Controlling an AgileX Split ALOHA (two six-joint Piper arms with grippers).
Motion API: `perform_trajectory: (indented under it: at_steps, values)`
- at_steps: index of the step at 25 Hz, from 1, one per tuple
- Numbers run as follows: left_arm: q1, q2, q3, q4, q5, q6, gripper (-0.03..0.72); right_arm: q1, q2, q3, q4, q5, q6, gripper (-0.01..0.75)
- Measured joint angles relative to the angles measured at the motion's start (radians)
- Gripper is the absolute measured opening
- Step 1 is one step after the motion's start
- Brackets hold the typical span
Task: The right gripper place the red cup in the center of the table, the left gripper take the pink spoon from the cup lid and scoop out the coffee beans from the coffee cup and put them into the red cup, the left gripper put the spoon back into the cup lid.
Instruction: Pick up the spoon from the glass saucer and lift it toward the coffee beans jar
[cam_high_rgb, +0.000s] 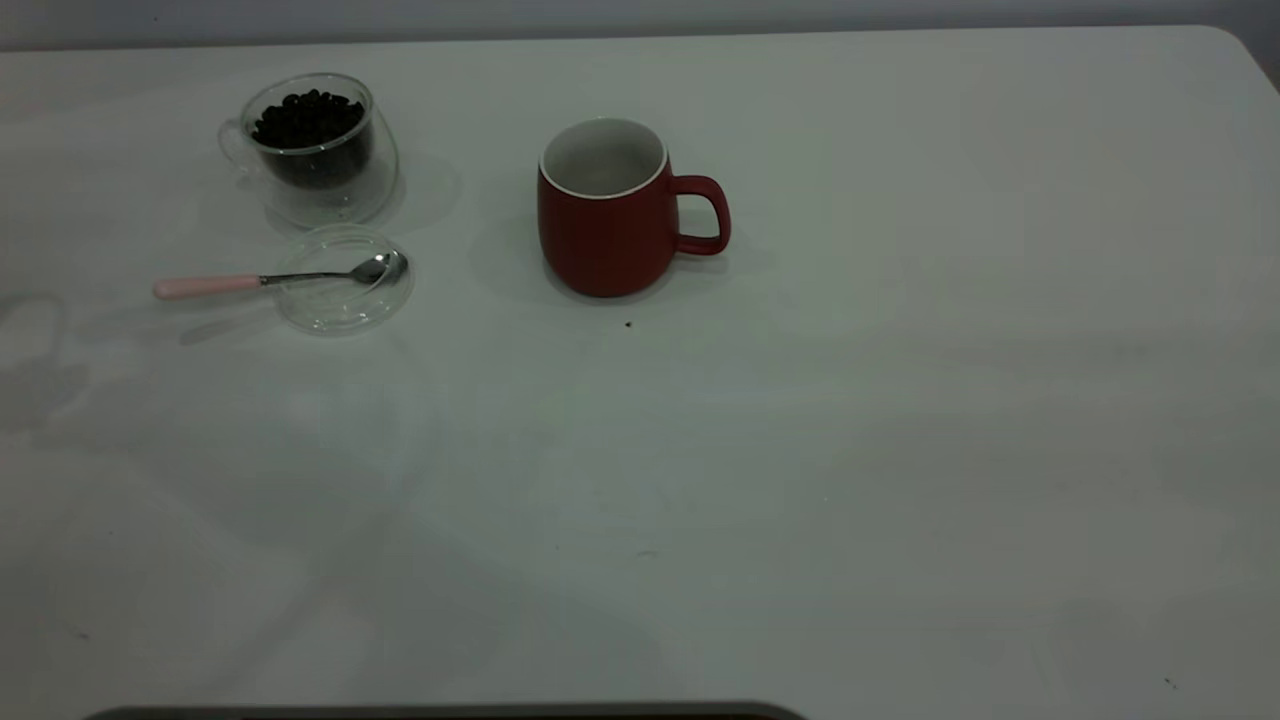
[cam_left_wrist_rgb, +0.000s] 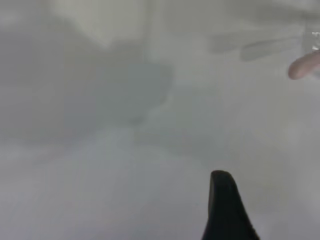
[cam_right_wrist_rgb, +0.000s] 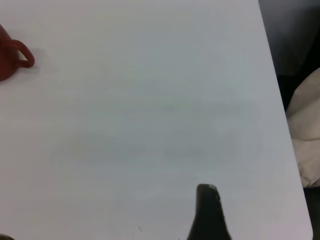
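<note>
The red cup (cam_high_rgb: 605, 225) stands upright and empty near the middle of the table (cam_high_rgb: 850, 450), handle pointing right; its handle side shows in the right wrist view (cam_right_wrist_rgb: 10, 60). At the far left, the clear coffee cup (cam_high_rgb: 315, 150) holds the coffee beans (cam_high_rgb: 308, 118). In front of it lies the cup lid (cam_high_rgb: 345, 295) with the pink spoon (cam_high_rgb: 205, 287) resting across it, bowl on the lid, pink handle sticking out left. The handle's tip shows in the left wrist view (cam_left_wrist_rgb: 305, 66). Only a black tip of the left gripper (cam_left_wrist_rgb: 222, 200) and of the right gripper (cam_right_wrist_rgb: 207, 210) shows, each over bare table, holding nothing visible.
Neither arm appears in the exterior view. The table's right edge (cam_right_wrist_rgb: 280, 115) runs close to the right gripper, with a pale cloth-like shape (cam_right_wrist_rgb: 306, 130) beyond it. A dark strip (cam_high_rgb: 450, 712) lies along the near edge. A dark speck (cam_high_rgb: 628, 324) sits before the red cup.
</note>
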Motion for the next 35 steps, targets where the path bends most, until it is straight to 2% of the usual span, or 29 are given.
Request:
perform_trajectory:
  at_steps: [5, 10, 14, 18, 21, 35]
  values:
    - [0.055, 0.142, -0.028, -0.279, 0.119, 0.332, 0.505, 0.0, 0.0, 0.0, 0.0, 0.0, 0.0, 0.591]
    - [0.055, 0.213, -0.028, -0.402, 0.136, 0.531, 0.505, 0.0, 0.0, 0.0, 0.0, 0.0, 0.0, 0.591]
    - [0.055, 0.216, -0.029, -0.44, 0.12, 0.569, 0.514, 0.0, 0.0, 0.0, 0.0, 0.0, 0.0, 0.591]
    - [0.055, 0.231, -0.03, -0.462, 0.115, 0.58, 0.597, 0.0, 0.0, 0.0, 0.0, 0.0, 0.0, 0.591]
    - [0.054, 0.255, -0.03, -0.462, 0.091, 0.58, 0.626, 0.0, 0.0, 0.0, 0.0, 0.0, 0.0, 0.591]
    - [0.034, 0.336, -0.032, -0.563, 0.086, 0.646, 0.596, 0.0, 0.0, 0.0, 0.0, 0.001, 0.0, 0.591]
